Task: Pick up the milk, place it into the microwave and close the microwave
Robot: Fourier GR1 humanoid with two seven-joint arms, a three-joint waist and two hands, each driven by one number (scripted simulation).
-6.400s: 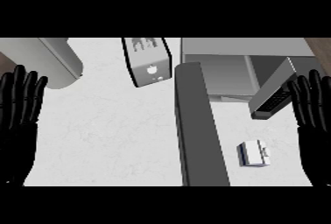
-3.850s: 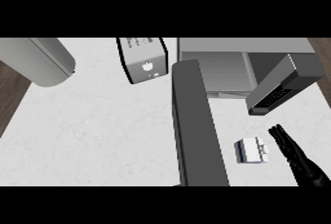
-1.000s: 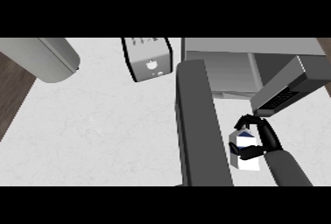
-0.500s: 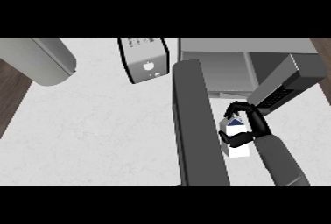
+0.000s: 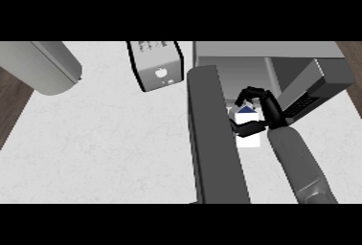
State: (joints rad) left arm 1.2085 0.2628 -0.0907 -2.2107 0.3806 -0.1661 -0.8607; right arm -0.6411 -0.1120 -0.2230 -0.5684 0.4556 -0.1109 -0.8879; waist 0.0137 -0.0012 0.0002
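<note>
While my right hand (image 5: 263,109) curls round the milk carton (image 5: 247,129), the carton sits inside the curl, under and just left of my palm. My fingers arch over its far end and my thumb crosses its near face, so only its white body and blue top patch show. Hand state: closed on the carton, holding it.

Carton position: right of the open microwave door (image 5: 214,139), which runs as a dark bar from near to far through the middle of the scene. The carton lies just near the microwave (image 5: 268,60) opening, whose grey cavity shows at the far right. I cannot tell whether the carton touches the counter (image 5: 106,143).

My right forearm (image 5: 300,162) comes in from the near right edge.

Other items: a white toaster (image 5: 157,64) at far centre, left of the microwave; a grey rounded appliance (image 5: 39,67) at the far left corner.
</note>
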